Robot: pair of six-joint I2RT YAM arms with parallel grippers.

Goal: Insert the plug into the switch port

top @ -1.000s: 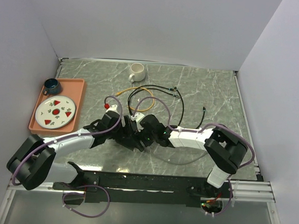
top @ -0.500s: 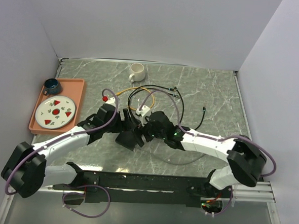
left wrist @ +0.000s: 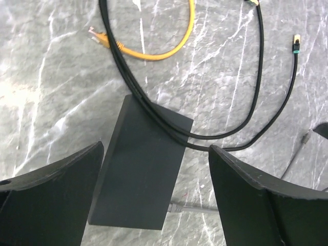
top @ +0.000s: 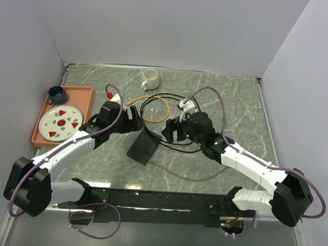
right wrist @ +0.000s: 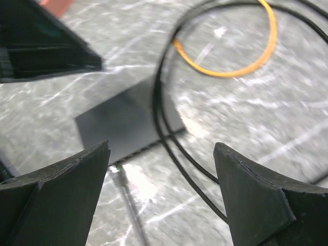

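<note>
Orange tray (top: 79, 94): far left of the grey marbled table (top: 237, 105), carrying a strawberry-patterned plate (top: 61, 122) and a dark blue cup (top: 56, 94).
Left gripper (top: 134, 116): jaws spread wide with nothing between them, poised above the table just left of the box's far end.
Black box (top: 143, 146): lies flat and skewed on the table, between the two grippers.
Switch port: somewhere in a narrow edge of the box, but too small to make out.
Grey plug (left wrist: 176, 207): touches the box's long right edge close to the near corner, and its grey cable (top: 177, 173) trails off to the right.
White mug (top: 150, 79): near the far edge, well apart from the box.
Yellow cable (top: 156, 108): loops beyond the box, clear of it.
Black cables (left wrist: 154, 110): two strands cross the box's far corner.
Right gripper (top: 172, 130): fingers wide apart and empty, just right of the box, over the black cables.
</note>
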